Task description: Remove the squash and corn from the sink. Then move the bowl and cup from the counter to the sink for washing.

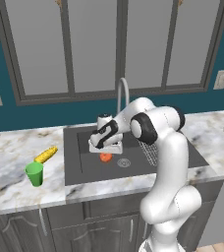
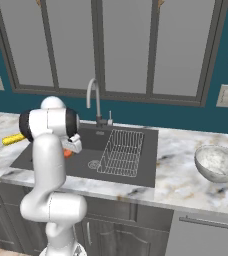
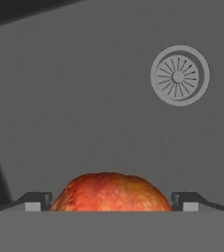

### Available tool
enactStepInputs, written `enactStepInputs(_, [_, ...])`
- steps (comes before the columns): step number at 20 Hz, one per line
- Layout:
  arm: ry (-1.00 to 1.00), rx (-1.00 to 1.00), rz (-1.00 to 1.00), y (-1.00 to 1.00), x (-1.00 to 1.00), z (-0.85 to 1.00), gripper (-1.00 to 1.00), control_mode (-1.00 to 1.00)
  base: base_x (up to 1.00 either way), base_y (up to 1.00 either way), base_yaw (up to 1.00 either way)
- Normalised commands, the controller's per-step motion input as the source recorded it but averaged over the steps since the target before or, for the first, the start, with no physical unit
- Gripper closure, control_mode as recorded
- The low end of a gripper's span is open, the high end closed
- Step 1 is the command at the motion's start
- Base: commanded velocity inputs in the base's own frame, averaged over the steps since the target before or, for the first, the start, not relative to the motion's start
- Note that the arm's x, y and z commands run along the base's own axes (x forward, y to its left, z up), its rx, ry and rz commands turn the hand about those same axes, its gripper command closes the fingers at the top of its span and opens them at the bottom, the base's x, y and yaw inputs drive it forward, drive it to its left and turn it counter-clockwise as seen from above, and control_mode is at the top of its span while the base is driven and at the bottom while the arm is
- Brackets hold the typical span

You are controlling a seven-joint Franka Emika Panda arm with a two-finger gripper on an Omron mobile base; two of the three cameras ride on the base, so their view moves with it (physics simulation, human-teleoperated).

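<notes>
Squash (image 3: 111,193) sits on the floor of the sink (image 1: 84,165), near its drain (image 3: 179,76), between the spread, unclosed fingers of the gripper (image 3: 111,201) lowered over it.

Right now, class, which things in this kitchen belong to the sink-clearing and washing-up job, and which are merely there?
Belonging to the job:
squash
corn
sink
bowl
cup
counter
gripper, open around the squash

Merely there:
faucet
wire rack
window
</notes>
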Motion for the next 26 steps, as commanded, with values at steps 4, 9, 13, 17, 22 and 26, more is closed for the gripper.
enactStepInputs(4, [0.03,0.0,-0.02,0.0,-0.04,0.32,1.0,-1.0,0.0,0.0,0.0])
enactStepInputs(9, [0.01,0.0,-0.03,0.0,-0.09,0.3,1.0,-1.0,0.0,0.0,0.0])
enactStepInputs(13, [0.02,0.0,-0.04,0.01,-0.12,0.27,1.0,-1.0,0.0,0.0,0.0])
enactStepInputs(17, [0.02,0.0,-0.04,0.02,-0.12,0.28,1.0,-1.0,0.0,0.0,0.0])
enactStepInputs(22, [0.02,0.0,-0.04,0.05,-0.11,0.29,1.0,-1.0,0.0,0.0,0.0])
enactStepInputs(26, [0.03,0.0,-0.05,0.1,-0.13,0.23,1.0,-1.0,0.0,0.0,0.0])
